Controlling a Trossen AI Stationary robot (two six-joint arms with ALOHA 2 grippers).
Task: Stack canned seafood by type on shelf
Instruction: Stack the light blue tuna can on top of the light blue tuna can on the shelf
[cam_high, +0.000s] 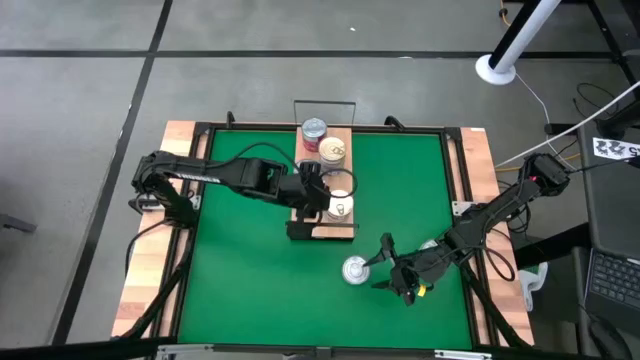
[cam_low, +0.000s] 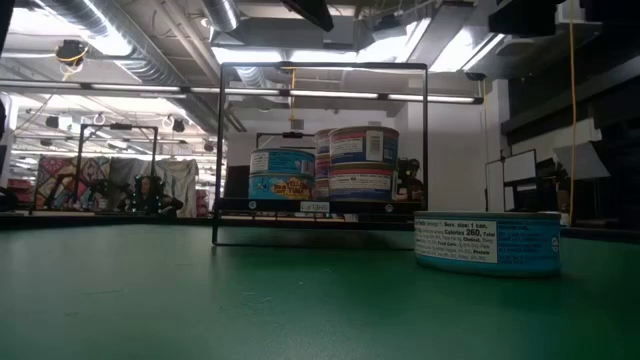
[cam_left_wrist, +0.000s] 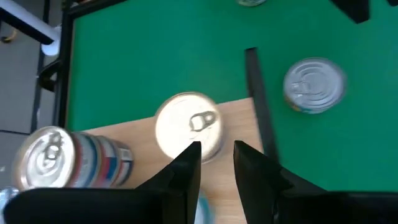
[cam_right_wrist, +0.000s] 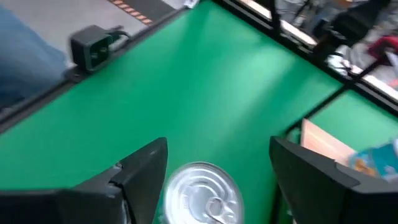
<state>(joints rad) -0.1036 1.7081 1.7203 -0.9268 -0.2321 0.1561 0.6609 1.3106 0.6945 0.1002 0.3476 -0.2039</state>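
The shelf (cam_high: 335, 230) is a light wood board on the green mat, with wire rails at its ends. Canned seafood stands on it: a silver-topped stack (cam_high: 314, 128) with red and blue labels, a gold-topped tin (cam_high: 333, 150) and a cream-topped tin (cam_high: 341, 207). My left gripper (cam_left_wrist: 217, 155) hovers just left of the cream-topped tin (cam_left_wrist: 188, 124), its fingers a narrow gap apart with nothing between them. A silver tin (cam_high: 356, 270) sits flat on the mat nearer the front. My right gripper (cam_right_wrist: 217, 168) hangs part open above that tin (cam_right_wrist: 202, 193), clear of it.
The low view shows blue-labelled tins (cam_low: 283, 172) and a stack of two (cam_low: 360, 160) on the shelf between the wire rails (cam_low: 220, 150), and the loose tin (cam_low: 487, 243) in front. Bare green mat (cam_high: 240, 270) lies left and front of the shelf.
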